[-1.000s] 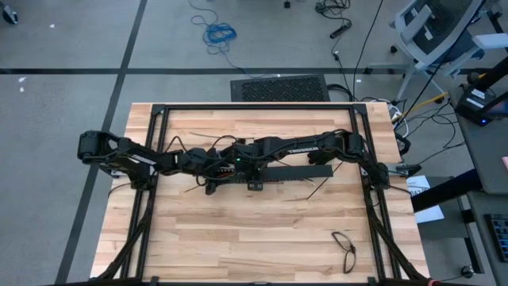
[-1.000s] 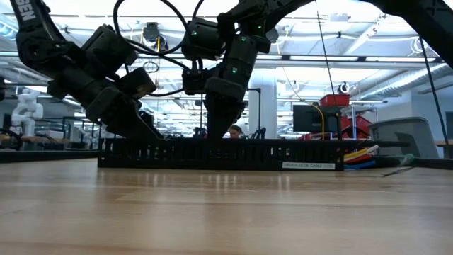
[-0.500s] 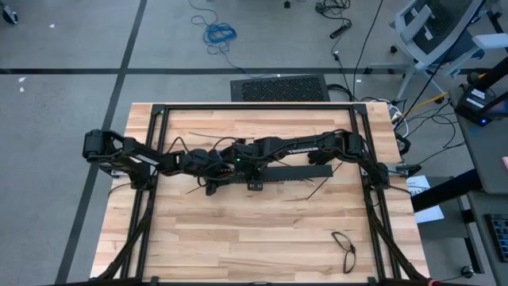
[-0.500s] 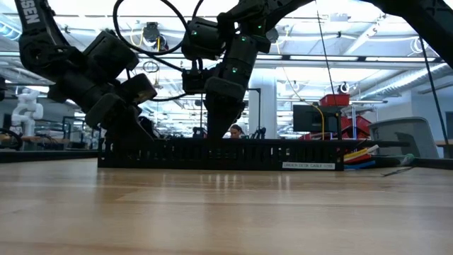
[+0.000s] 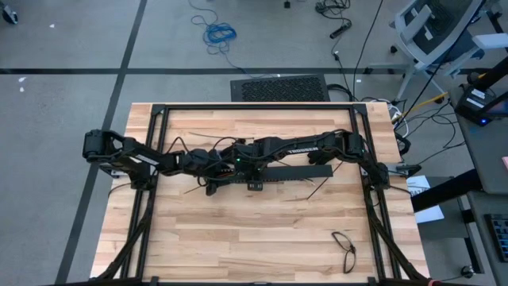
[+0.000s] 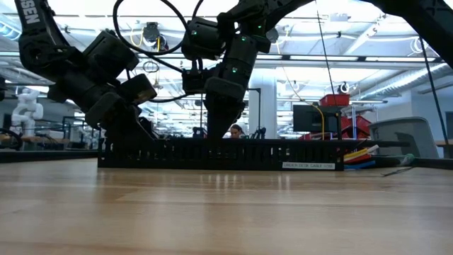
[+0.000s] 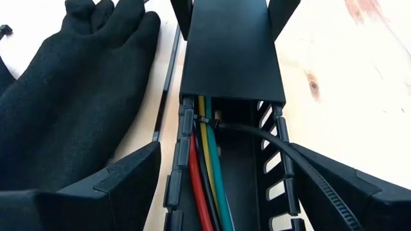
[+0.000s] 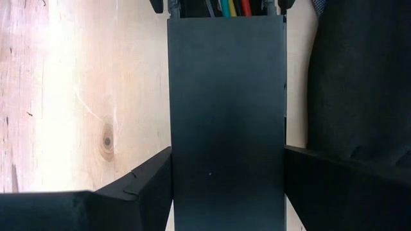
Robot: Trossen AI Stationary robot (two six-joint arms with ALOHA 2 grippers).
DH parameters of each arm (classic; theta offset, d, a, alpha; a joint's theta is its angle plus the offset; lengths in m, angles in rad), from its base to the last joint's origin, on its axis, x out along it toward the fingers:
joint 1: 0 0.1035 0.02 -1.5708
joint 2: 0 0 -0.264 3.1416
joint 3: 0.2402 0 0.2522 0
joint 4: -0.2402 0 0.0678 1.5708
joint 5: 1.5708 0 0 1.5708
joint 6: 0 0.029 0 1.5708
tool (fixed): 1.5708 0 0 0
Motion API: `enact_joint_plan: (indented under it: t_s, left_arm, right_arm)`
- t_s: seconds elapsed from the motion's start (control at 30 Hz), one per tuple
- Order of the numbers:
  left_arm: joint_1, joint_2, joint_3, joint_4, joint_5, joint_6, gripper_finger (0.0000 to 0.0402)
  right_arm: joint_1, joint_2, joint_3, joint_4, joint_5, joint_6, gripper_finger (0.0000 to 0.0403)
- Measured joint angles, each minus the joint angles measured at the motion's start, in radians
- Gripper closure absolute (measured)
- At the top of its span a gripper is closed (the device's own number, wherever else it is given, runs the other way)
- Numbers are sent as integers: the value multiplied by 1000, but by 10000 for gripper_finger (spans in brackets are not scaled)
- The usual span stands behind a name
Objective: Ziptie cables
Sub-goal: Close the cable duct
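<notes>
A long black slotted bar (image 5: 302, 172) lies across the table's middle. Its capped part (image 8: 225, 96) sits between the fingers of my right gripper (image 8: 228, 149), which is shut on it. Red, yellow and green cables (image 7: 205, 179) run in the bar's uncovered trough, and coloured cable ends (image 6: 357, 154) stick out of its right end. A black ziptie (image 7: 282, 151) crosses the cables, its ribbed tail trailing past one trough wall. My left gripper (image 7: 225, 146) stands open astride the trough at the bar's left end. I cannot tell whether it touches the tail. My right gripper pinches the bar's flat black cover (image 8: 180, 167) by its two long side edges, one finger on each. The fingers come steeply from above and stand across the bar. The bar lies flat on the table.
A black glove (image 7: 70, 96) lies on the table right beside the bar. Loose thin black strips (image 5: 317, 189) lie near the bar. A pair of black eyeglasses sits at the near right. A black frame (image 5: 159, 111) edges the table.
My left gripper has sunk a little at the bar's left end, and then kept still. Its fingers stay apart. The bar and the right gripper have not moved.
</notes>
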Motion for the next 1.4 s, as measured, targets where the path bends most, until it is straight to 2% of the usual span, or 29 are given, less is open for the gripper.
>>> enact_joint_plan:
  t_s: [0.2,0.57,1.4]
  left_arm:
    - [0,0,0,-1,1,5,84]
    - [0,0,0,-1,-2,9,151]
    - [1,0,0,9,-47,27,155]
  right_arm:
    - [0,0,0,0,0,0,160]
    - [0,0,0,-1,0,0,160]
    - [-1,0,0,-1,4,-3,160]
